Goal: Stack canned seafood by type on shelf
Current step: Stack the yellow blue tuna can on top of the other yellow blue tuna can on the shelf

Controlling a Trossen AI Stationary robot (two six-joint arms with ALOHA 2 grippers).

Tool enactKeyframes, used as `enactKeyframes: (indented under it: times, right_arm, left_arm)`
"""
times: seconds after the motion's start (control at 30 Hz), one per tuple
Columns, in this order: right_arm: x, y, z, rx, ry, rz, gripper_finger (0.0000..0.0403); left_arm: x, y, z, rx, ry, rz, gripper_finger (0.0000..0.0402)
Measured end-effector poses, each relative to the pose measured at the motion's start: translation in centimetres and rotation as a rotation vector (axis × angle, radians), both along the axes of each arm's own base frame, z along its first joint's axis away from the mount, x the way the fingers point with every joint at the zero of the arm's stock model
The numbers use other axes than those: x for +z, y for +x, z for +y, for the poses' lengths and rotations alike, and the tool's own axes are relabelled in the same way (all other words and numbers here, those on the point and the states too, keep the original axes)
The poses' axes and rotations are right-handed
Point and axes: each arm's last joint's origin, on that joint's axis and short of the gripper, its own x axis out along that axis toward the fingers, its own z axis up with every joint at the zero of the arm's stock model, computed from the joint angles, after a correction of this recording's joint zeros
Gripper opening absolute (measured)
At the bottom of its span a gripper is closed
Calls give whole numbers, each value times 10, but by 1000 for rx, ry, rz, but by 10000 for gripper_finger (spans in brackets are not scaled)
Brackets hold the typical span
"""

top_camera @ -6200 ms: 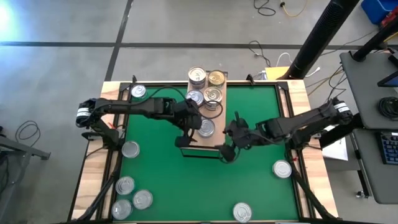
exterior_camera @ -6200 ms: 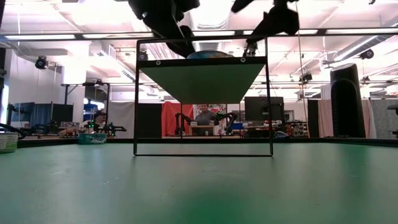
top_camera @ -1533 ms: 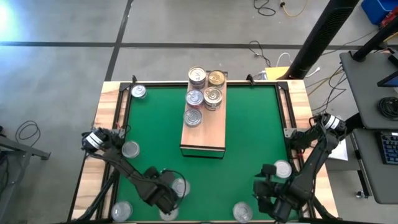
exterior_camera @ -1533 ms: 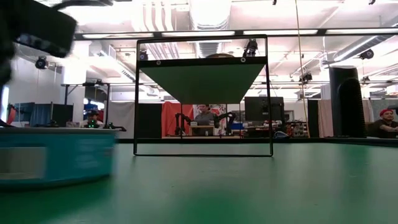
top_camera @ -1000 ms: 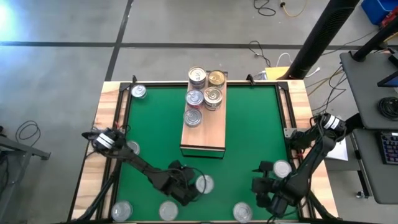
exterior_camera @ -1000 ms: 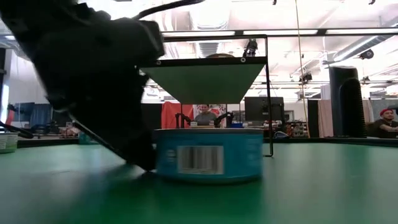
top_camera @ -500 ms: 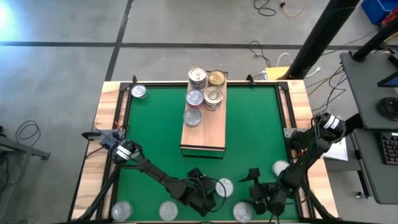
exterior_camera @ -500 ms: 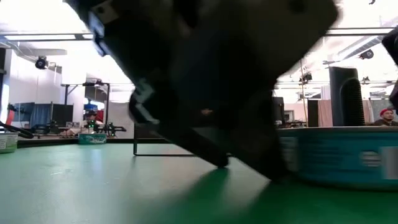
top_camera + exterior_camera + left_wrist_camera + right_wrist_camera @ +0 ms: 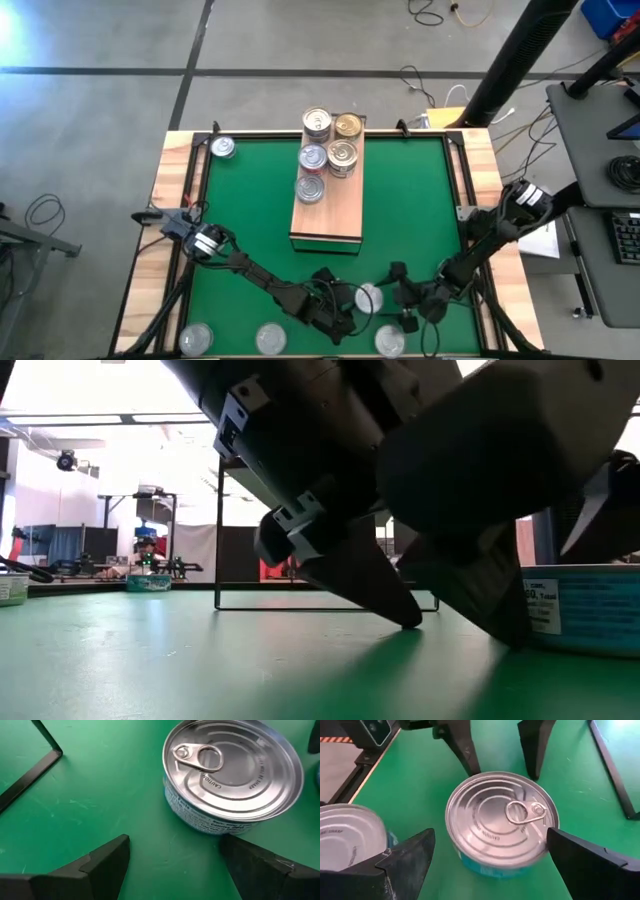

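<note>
Down at the near edge of the green table (image 9: pixel 250 230), a silver-topped can (image 9: pixel 368 298) with a blue label sits flat on the mat between the two grippers. The left gripper (image 9: pixel 345 312) has its fingers spread wide and empty just beside it, and the right gripper (image 9: pixel 400 297) is also wide open on the opposite side, holding nothing. Up on the shelf (image 9: pixel 340 215) there are five cans (image 9: pixel 328 153) clustered at the far end, with more loose cans (image 9: pixel 270 340) along the table's edges.
</note>
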Motion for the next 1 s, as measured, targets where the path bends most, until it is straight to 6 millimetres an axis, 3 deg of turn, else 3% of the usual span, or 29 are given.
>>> enactKeyframes:
  times: [0.5, 0.83, 1.0]
  right_arm:
    - [-19, 27, -9, -9, -70, -44, 374]
    - [9, 24, -11, 43, -123, -127, 374]
    - [20, 23, -10, 101, -106, -143, 374]
  left_arm:
    - [-2, 9, 9, -29, 20, -60, 295]
    - [-2, 7, 7, -49, 6, -40, 295]
    - [6, 0, 3, -112, -1, 69, 294]
